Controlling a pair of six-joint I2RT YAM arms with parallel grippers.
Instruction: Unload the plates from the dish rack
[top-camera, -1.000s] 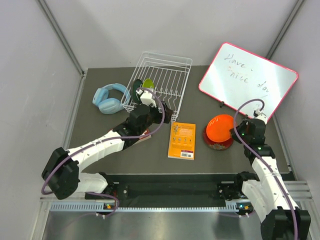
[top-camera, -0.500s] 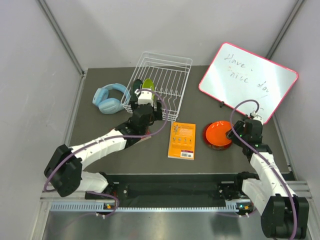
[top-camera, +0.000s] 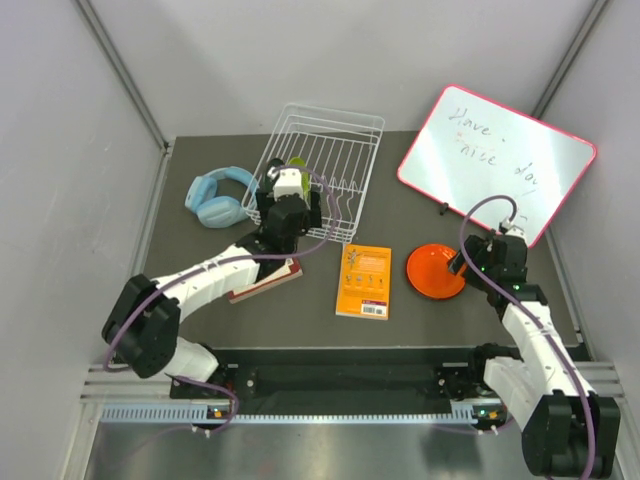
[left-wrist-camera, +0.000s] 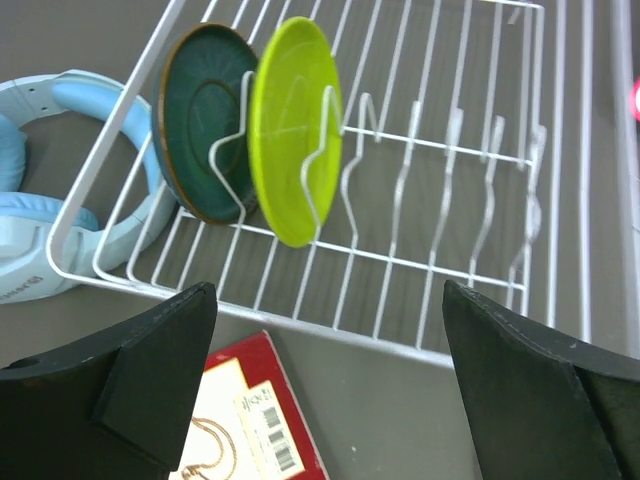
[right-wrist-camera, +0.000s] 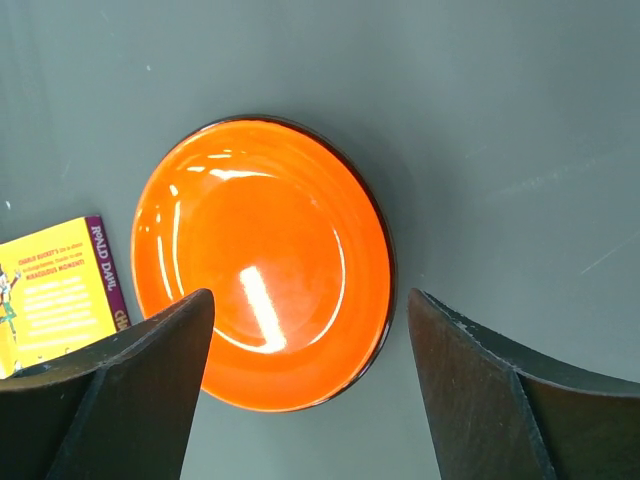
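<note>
**Two plates in the rack, orange one down on the surface**

Left pincer (left-wrist-camera: 328, 300) is spread wide and holds nothing. It hangs at the near edge of the dish rack (top-camera: 340, 160), facing the teal plate (left-wrist-camera: 200, 120) and the lime plate (left-wrist-camera: 290, 130). Both stand on edge in neighbouring slots at the rack's left end, close but with a wire between them.

Right pincer (right-wrist-camera: 310, 300) is also spread and empty, over the orange plate (right-wrist-camera: 260, 265). That plate lies flat on the surface (top-camera: 390, 210), just right of the yellow book (top-camera: 364, 281). A dark rim shows around it; I cannot tell if the dark red plate is underneath.

Handling guess: the plates look rigid, glossy and light, so likely slippery and chippable. Lime is nearer, so take it first. Pinch the top rim, one finger per face, and lift straight up clear of the slot wires.
</note>
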